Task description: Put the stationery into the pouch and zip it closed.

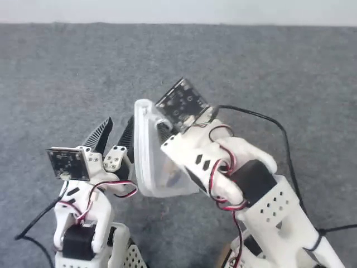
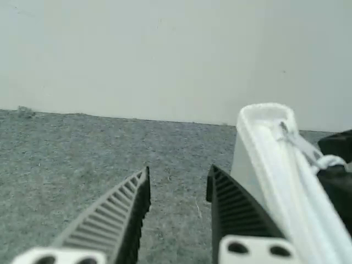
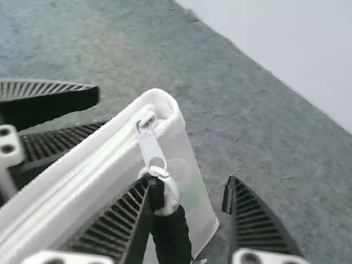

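Translucent white zip pouch [image 1: 146, 162], standing on its long edge on the grey felt-like table cover [image 1: 251, 61], between the two arms, zip side uppermost. Faint blue and yellow shapes low inside, too blurred to identify. Pale zip pull [image 3: 151, 157] at the pouch's upper corner, hanging down the end face. Black tab [image 3: 170, 236] attached to its lower end.

Left gripper [image 1: 121, 120]: released, ribbed black fingers spread in a V, bare table cover between them, nothing held. Pouch [image 2: 264, 148] outside that gap, just beside the outer face of the finger nearer the other arm. Same fingers [image 3: 55, 96] seen past the pouch from the right wrist.

Right gripper [image 3: 190, 181]: likewise released, fingers well apart. End of the pouch [image 3: 110, 148] and the black tab between them, one finger close along the pouch's side, the other clear of it with table cover in the gap. Whether that near finger touches the pouch: not determinable.

Wrist camera board [image 1: 181, 103] of the right arm above the pouch's far end in the high view.

Pale wall [image 2: 165, 55] beyond the table's far edge.
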Controlling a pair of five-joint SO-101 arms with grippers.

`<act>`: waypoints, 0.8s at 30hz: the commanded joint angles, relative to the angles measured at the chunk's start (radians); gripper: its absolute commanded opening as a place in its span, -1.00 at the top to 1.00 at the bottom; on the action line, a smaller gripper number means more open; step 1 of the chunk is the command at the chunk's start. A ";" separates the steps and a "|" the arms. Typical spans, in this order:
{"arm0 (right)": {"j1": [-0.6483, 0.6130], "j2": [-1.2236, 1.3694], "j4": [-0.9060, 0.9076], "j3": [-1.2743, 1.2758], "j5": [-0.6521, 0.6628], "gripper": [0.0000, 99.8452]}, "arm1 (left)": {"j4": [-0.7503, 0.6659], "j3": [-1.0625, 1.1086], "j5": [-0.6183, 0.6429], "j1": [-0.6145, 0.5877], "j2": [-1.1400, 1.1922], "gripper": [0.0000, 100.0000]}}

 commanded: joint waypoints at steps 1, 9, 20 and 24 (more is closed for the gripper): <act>-0.036 0.001 0.051 0.064 0.078 0.63 | -0.006 -0.065 0.018 -0.003 -0.020 0.67; -0.039 0.012 0.016 0.120 0.170 0.63 | -0.012 -0.110 0.101 -0.170 -0.020 0.67; 0.042 0.012 -0.179 0.203 0.091 0.63 | 0.044 -0.226 0.107 -0.170 -0.020 0.57; 0.039 0.012 -0.177 0.203 0.091 0.63 | 0.064 -0.237 0.098 -0.046 -0.017 0.54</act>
